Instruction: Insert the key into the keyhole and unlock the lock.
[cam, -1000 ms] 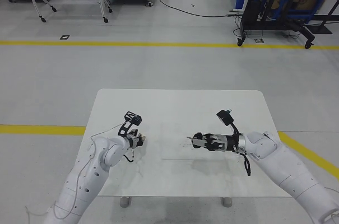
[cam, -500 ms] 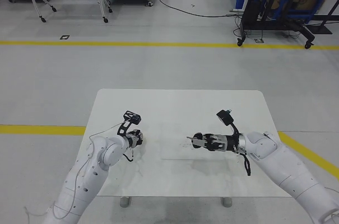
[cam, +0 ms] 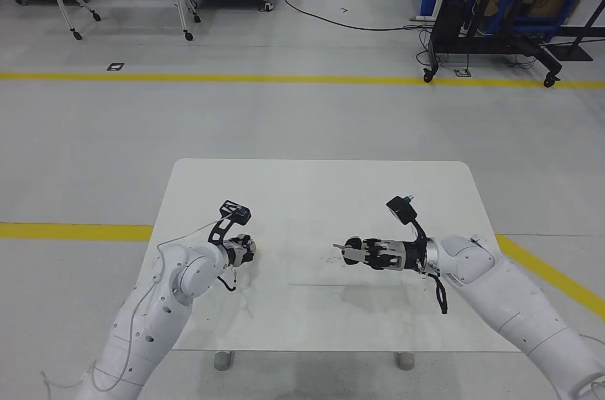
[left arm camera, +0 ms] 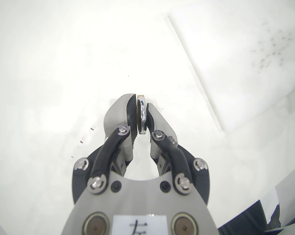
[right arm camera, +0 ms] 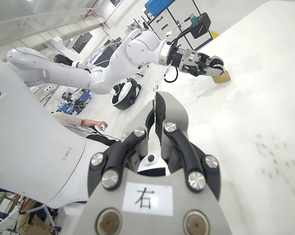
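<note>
Key [right arm camera: 154, 88] clenched in right end effector [right arm camera: 154, 99], long axis toward lock [right arm camera: 222, 77] (gripped by left end effector [left arm camera: 139, 100])

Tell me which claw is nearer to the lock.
Left. The left claw is shut on the lock, pinching it down at the table. The right claw is apart from it, farther along the table, holding the key pointed toward the lock.
</note>
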You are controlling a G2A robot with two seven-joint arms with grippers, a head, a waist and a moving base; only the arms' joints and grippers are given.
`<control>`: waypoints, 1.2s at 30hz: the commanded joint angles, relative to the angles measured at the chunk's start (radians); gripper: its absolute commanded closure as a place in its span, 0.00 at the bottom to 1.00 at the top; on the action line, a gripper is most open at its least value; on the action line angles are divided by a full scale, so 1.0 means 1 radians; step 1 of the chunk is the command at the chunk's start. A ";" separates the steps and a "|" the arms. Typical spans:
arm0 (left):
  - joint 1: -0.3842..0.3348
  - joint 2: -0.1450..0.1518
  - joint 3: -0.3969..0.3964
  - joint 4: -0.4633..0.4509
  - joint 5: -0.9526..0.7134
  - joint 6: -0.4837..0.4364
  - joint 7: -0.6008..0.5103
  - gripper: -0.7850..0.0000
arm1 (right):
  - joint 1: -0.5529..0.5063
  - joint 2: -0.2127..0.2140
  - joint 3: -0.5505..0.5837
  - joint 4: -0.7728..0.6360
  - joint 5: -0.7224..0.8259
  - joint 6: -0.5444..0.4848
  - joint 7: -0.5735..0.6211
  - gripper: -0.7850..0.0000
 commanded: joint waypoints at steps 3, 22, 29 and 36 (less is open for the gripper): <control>-0.001 0.000 -0.001 0.002 -0.002 -0.002 0.000 0.93 | 0.000 0.000 0.000 0.000 0.000 0.000 0.000 1.00; 0.013 0.005 -0.017 -0.034 -0.006 -0.010 -0.009 0.93 | 0.000 0.000 0.000 0.000 0.000 0.000 0.000 1.00; 0.029 0.009 -0.026 -0.056 -0.006 -0.012 -0.030 0.86 | 0.000 0.000 0.000 0.000 0.000 0.000 0.000 1.00; 0.018 0.008 -0.017 -0.037 -0.008 -0.022 -0.039 0.91 | 0.000 0.000 0.000 0.000 0.000 0.000 0.000 1.00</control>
